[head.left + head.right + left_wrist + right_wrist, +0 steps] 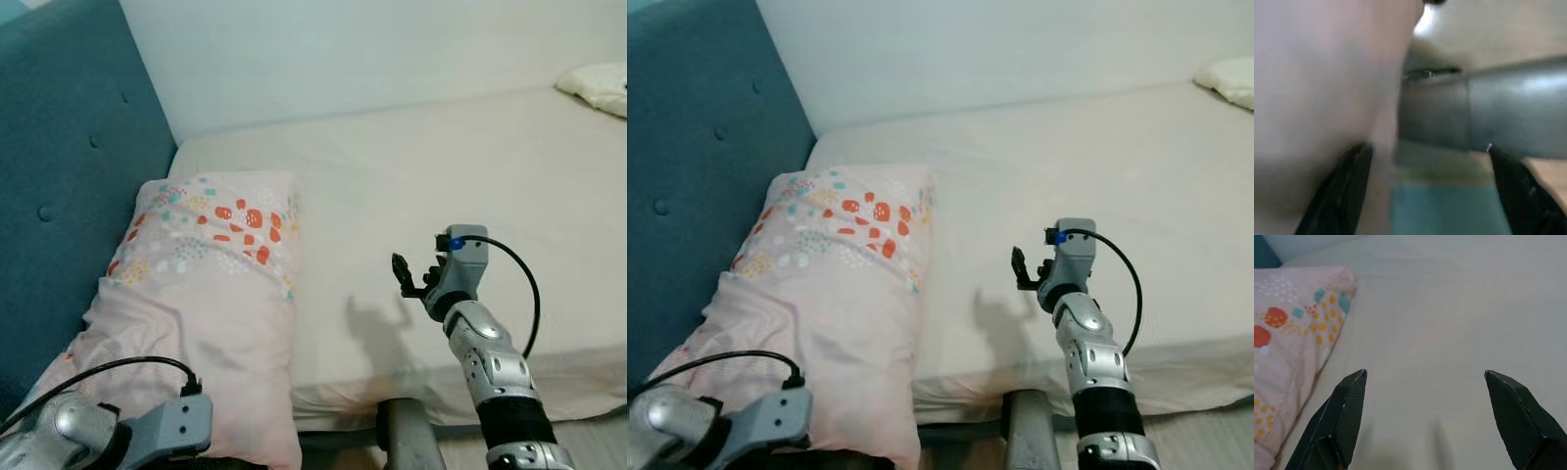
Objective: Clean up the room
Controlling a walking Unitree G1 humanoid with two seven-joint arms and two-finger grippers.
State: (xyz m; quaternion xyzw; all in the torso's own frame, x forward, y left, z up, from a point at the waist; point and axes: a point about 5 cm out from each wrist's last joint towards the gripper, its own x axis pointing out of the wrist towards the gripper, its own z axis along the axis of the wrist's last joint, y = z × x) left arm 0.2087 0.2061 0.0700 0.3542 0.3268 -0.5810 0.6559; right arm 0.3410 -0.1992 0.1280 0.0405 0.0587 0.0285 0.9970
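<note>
1. Bedding lay before the robot: a pale cream bed [470, 166] ran from the teal padded headboard [69, 176] on the robot's left out toward the right, with a white wall [372, 49] behind it.
2. A pink pillow [206, 294] lay on the bed against the headboard, its far end printed with red, yellow and teal spots (the near end was plain pink and hung toward the bed's front edge).
3. The right end effector [404, 276] hovered above the bare sheet, just to the right of the pillow and apart from it, and its shadow fell on the sheet below.
4. Seen from the right wrist, its two black fingers [1342, 421] stood spread wide with nothing between them, the sheet beneath and the pillow's spotted corner off to one side.
5. The left end effector [1427, 196] was moving at the near end of the pillow, by the bed's front edge; in the blurred left wrist view its fingers were spread apart, one of them right against the pink fabric, though I could not tell whether it gripped anything.
6. A second, whitish cushion [598, 88] rested at the far right of the bed, well apart from the pink one.
</note>
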